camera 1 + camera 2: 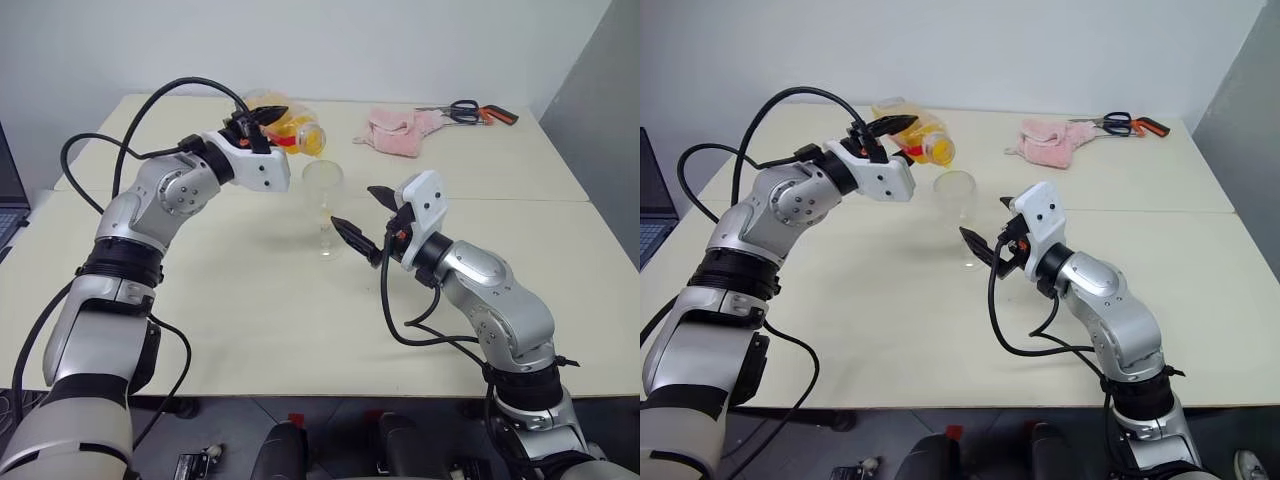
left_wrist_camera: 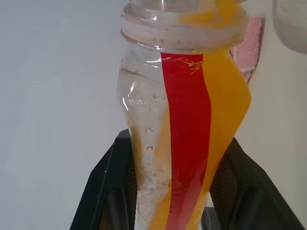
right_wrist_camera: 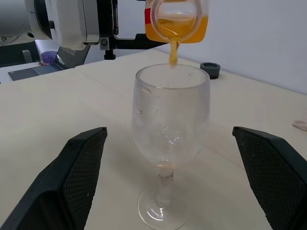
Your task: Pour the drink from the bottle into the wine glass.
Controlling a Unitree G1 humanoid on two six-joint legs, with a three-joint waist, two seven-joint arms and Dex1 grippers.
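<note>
1. Pouring under way: left gripper (image 1: 262, 122) clamped on small clear plastic bottle with red label strip (image 1: 292, 130), tipped with its mouth over clear stemmed wine glass (image 1: 323, 205) on cream table (image 1: 240, 300).
2. Thin stream of orange-yellow drink (image 3: 173, 51) enters the bowl; glass near empty.
3. Right gripper (image 1: 363, 218) spread wide, flanking the glass, not touching.
4. Next: hold the tilt, keep the mouth over the rim.

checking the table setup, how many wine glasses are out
1. The wine glass stands upright on the table, between the open fingers of the right gripper and under the mouth of the tilted bottle held in the left gripper.
</note>
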